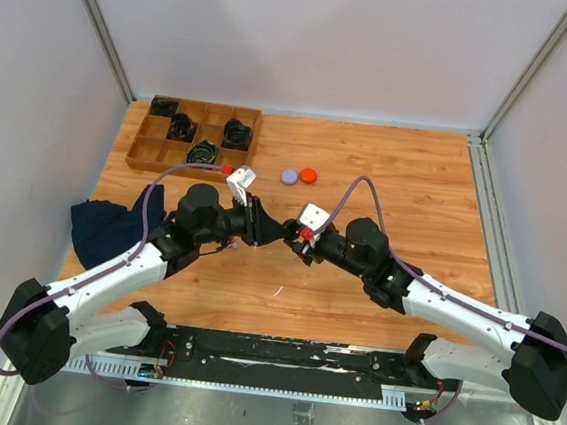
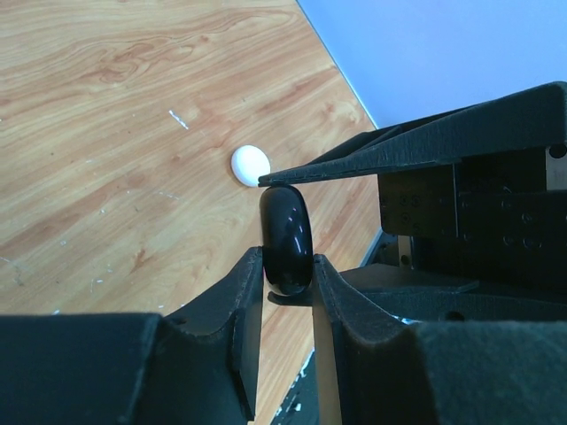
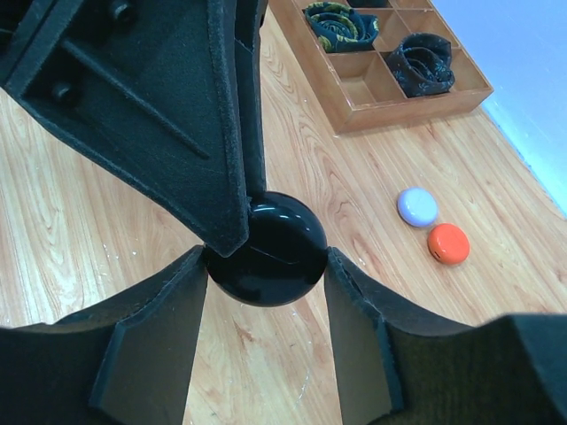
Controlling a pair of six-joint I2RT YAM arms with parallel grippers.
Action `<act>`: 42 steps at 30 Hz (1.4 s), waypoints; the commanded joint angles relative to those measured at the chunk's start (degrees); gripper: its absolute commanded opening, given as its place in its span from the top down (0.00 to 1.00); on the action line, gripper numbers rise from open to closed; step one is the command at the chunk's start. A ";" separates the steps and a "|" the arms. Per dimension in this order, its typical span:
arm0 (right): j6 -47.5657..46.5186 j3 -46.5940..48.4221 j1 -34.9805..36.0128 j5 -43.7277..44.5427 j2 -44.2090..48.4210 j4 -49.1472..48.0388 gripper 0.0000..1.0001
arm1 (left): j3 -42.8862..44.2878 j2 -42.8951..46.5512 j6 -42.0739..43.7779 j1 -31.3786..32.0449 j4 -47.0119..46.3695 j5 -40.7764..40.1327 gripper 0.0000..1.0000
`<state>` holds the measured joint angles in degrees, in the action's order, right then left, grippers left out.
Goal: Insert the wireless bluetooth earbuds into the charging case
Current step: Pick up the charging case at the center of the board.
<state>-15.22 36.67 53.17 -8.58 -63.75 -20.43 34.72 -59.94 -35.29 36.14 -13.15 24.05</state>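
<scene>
A glossy black round charging case [image 3: 270, 252] hangs above the table's middle, gripped by both arms. My right gripper [image 3: 266, 261] is shut across its width, and it shows face-on there. My left gripper [image 2: 287, 266] is shut on its two flat faces, so the case [image 2: 285, 230] appears edge-on. From above, the left gripper [image 1: 280, 230] and right gripper [image 1: 299, 240] meet tip to tip and hide the case. The earbuds are out of view.
A purple round case [image 1: 289, 176] and an orange one [image 1: 308, 175] lie behind the grippers. A white round case [image 2: 251, 165] lies on the wood below. A wooden compartment tray [image 1: 142, 166] with rolled-up dark cloths sits back left. A dark blue cloth [image 1: 112, 221] lies at the left.
</scene>
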 commanded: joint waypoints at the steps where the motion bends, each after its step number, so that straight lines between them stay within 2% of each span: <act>1: -1.46 0.37 0.66 -2.25 1.28 1.43 0.44 | 1.97 1.25 6.64 0.42 -2.00 0.75 0.93; 6: 0.10 -0.18 -2.39 -6.68 4.46 3.72 0.36 | 2.56 2.30 13.53 0.42 -0.60 1.45 0.96; 11: 4.94 -2.42 -8.75 -17.75 7.69 1.56 0.30 | 2.26 3.45 16.48 0.42 -2.89 4.66 0.96; 15: 9.90 -5.11 -14.36 -27.59 9.40 -3.60 0.29 | 2.05 4.25 18.98 0.42 -5.19 7.74 0.96; 18: 14.31 -7.42 -18.24 -35.06 9.96 -11.16 0.30 | 2.19 4.82 20.07 0.43 -7.80 10.16 0.97; 22: 17.16 -7.52 -21.17 -42.87 9.30 -15.63 0.32 | 3.55 4.39 22.51 0.42 -9.76 14.04 0.97; 29: 21.79 -6.80 -22.67 -47.15 7.00 -22.27 0.37 | 5.13 3.12 24.74 0.42 -13.46 19.09 0.97; 42: 26.91 -3.62 -22.68 -49.68 4.04 -26.06 0.50 | 6.86 0.92 26.25 0.86 -13.77 24.52 0.99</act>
<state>9.80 30.26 31.24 -56.21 -59.77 -43.00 39.55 -58.89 -10.24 36.32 -24.80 45.36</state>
